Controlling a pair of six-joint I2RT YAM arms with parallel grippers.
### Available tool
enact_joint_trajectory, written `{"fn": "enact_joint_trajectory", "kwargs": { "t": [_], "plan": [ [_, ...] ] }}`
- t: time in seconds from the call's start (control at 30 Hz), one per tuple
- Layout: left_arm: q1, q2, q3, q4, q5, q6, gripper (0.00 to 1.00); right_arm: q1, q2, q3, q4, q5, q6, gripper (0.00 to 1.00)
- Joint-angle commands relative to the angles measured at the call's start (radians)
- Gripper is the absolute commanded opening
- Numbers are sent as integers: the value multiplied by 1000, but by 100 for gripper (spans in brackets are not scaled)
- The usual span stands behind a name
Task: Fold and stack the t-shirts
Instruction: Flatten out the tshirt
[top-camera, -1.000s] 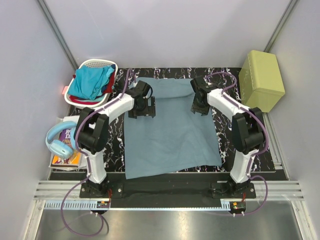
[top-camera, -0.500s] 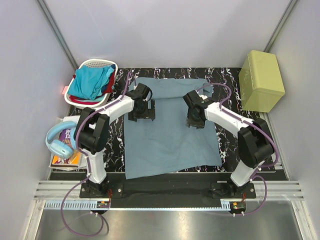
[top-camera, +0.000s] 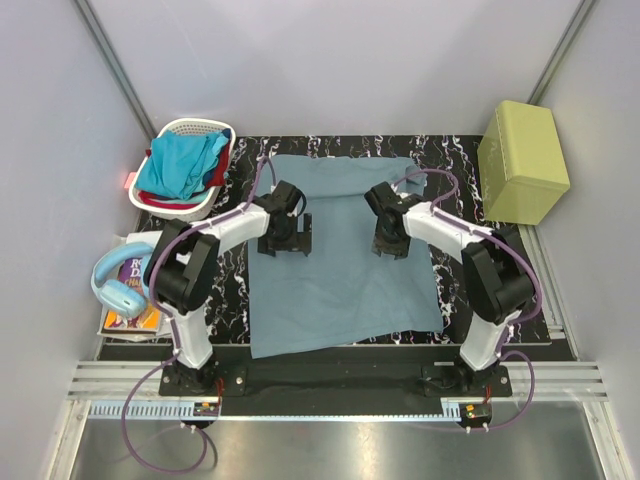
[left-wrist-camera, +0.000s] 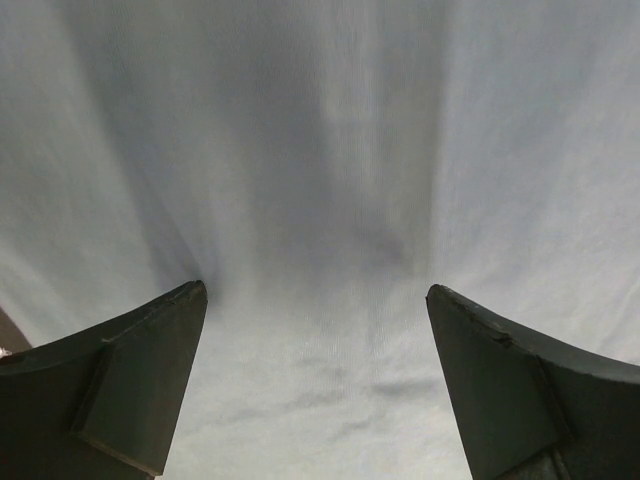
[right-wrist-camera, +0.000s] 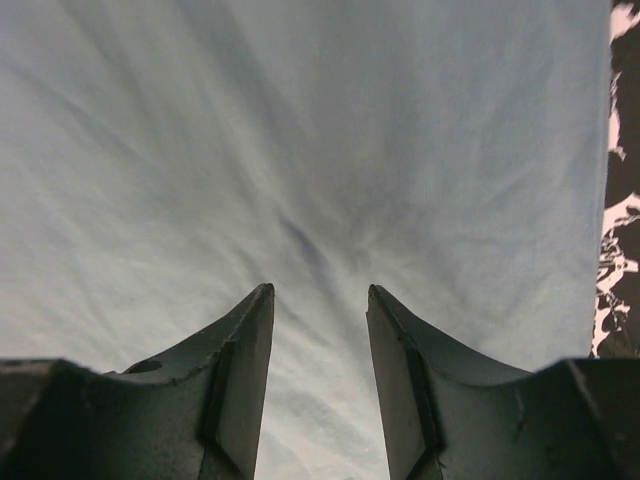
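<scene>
Grey-blue t-shirt, flat, faintly creased

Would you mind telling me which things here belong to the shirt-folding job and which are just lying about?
Belong to the job:
grey-blue t-shirt, spread on the table
turquoise t-shirt and red t-shirt, both in the white laundry basket

Just lying about:
light blue headphones
books under them
yellow-green box
</scene>
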Motion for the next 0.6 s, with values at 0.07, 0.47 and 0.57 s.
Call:
{"fn": "enact_joint_trajectory", "kwargs": {
  "t": [0.07,0.47,0.57],
  "plan": [
    [-4,-64,-28,31,-11,-2,99,-107,42,161,24,43,-32,50],
    [-5,-35,-17,42,49,-3,80,-147,189,296,7,14,-44,49],
    [-5,-30,-17,40,43,3,78,-145,211,314,6,23,-59,49]
  ]
}}
